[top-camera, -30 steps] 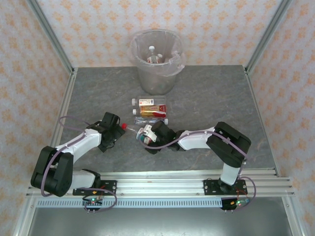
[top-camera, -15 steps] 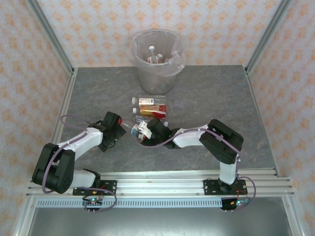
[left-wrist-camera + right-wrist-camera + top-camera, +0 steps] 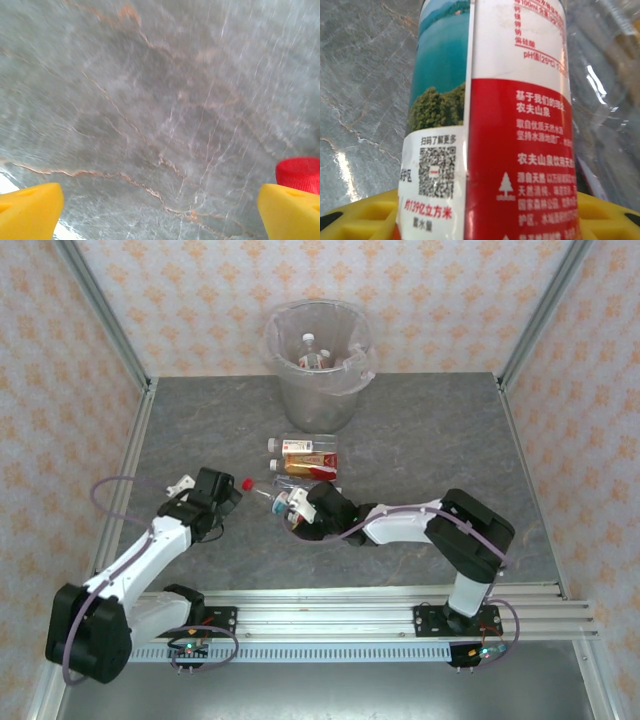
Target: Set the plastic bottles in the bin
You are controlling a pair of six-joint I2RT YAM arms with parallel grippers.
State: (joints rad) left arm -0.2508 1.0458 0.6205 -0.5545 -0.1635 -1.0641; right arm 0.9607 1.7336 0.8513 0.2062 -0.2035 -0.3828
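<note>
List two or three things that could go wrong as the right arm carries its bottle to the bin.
1. The right gripper grips the red-capped bottle on its smooth label; it may slip on the long carry to the bin.
2. The open left gripper hovers right beside the red cap; lifting the bottle could strike it.
3. A crumpled clear bottle lies close beside the held one and may get knocked.

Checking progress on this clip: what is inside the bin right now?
In the bin, at least two plastic bottles with white caps show near the top; anything lower is hidden by its wall and bag.
</note>
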